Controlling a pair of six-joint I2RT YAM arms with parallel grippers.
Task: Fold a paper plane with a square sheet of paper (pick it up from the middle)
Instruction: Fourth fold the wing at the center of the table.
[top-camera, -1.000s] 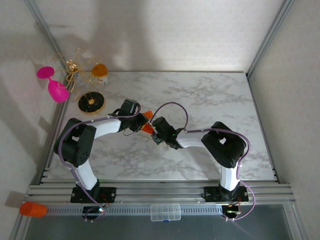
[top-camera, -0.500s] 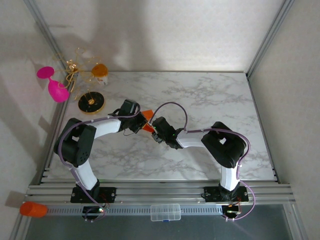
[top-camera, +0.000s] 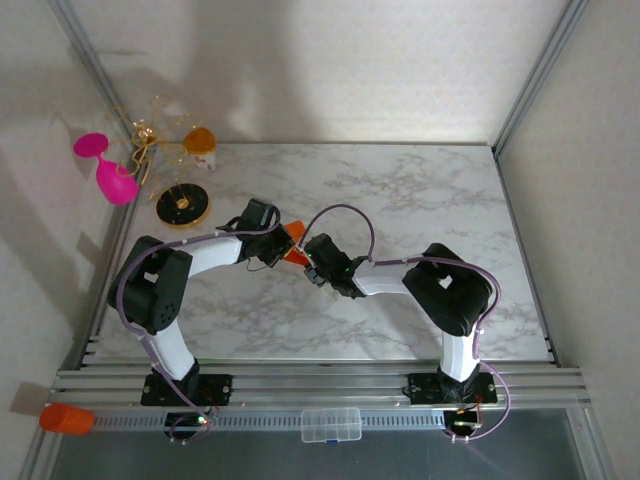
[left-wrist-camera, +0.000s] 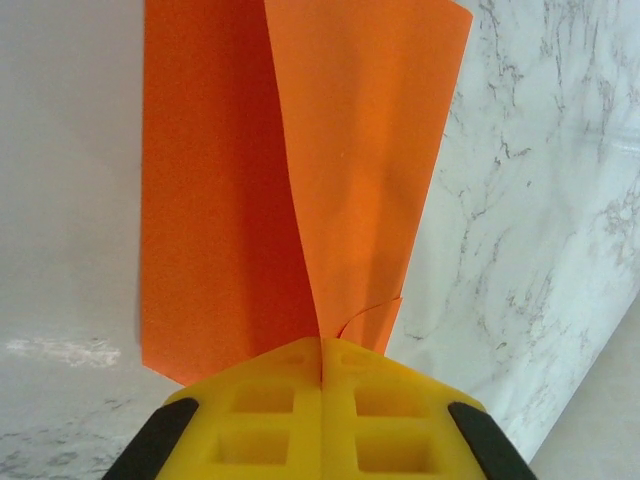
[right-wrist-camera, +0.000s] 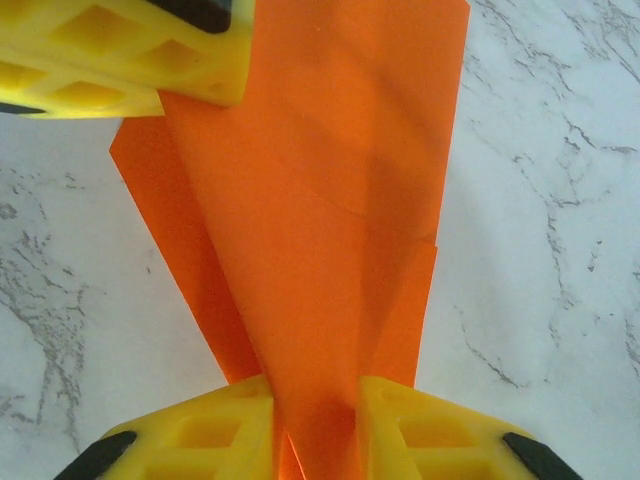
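Note:
The square sheet of paper (top-camera: 295, 253) is bright orange and folded into a narrow pointed shape with a centre crease, held just above the marble table between both wrists. My left gripper (top-camera: 284, 243) is shut on one end of it; in the left wrist view its yellow fingers (left-wrist-camera: 260, 410) meet on the fold of the paper (left-wrist-camera: 350, 150). My right gripper (right-wrist-camera: 315, 400) has its jaws a little apart, with the pointed end of the paper (right-wrist-camera: 320, 200) lying in the gap. The left gripper's fingers (right-wrist-camera: 130, 60) show at the paper's far corner.
A pink goblet (top-camera: 110, 172), an orange-and-white cup (top-camera: 200, 142), a gold wire stand (top-camera: 148, 133) and a black round disc (top-camera: 183, 204) crowd the far left corner. An orange cylinder (top-camera: 66, 418) and a clear box (top-camera: 331, 424) lie beside the near rail.
Both arms stay at the same spot around the paper. In the top view slightly less orange shows between the two wrists than a second ago.

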